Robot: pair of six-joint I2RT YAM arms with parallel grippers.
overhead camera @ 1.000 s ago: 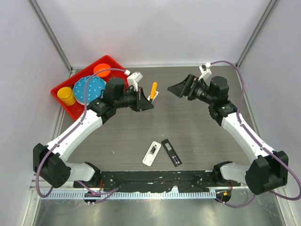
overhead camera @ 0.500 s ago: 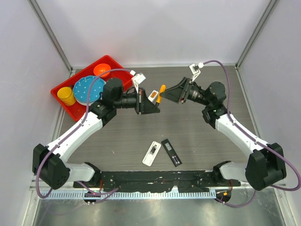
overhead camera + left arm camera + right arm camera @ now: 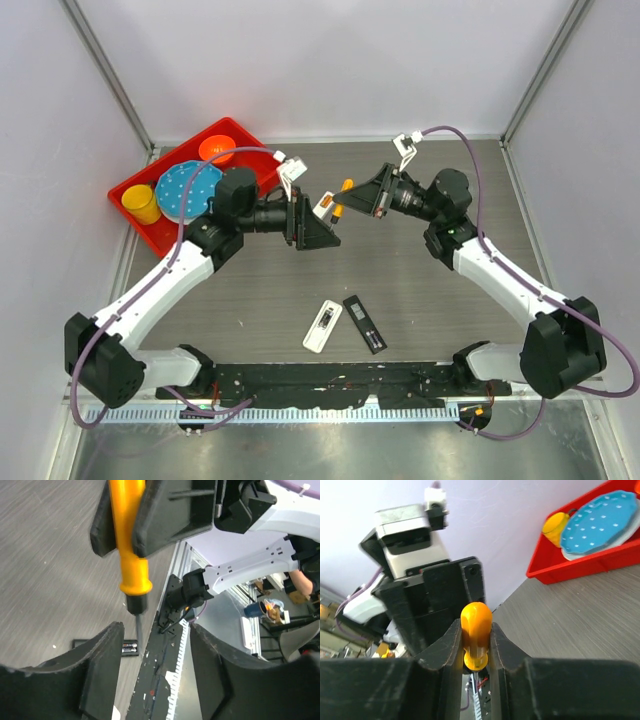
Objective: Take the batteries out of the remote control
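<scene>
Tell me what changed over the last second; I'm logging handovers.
The right gripper swung left and closed on the screwdriver handle. The left gripper, which had carried it, shifted right and now stands open around the shaft. The white remote, black remote and tray stayed put.

The screwdriver (image 3: pixel 131 540) has a smooth, glossy orange plastic handle and a thin, dull grey metal shaft. The fingers (image 3: pixel 442 652) of the right gripper (image 3: pixel 475 625), closed on that handle, look like matt black plastic, and so do those of the left gripper (image 3: pixel 156 630). The table (image 3: pixel 260 290) is matt grey wood-grain. At ten o'clock, the tray (image 3: pixel 120 190) is shiny red plastic. The left arm (image 3: pixel 160 280) has smooth white plastic shells.
</scene>
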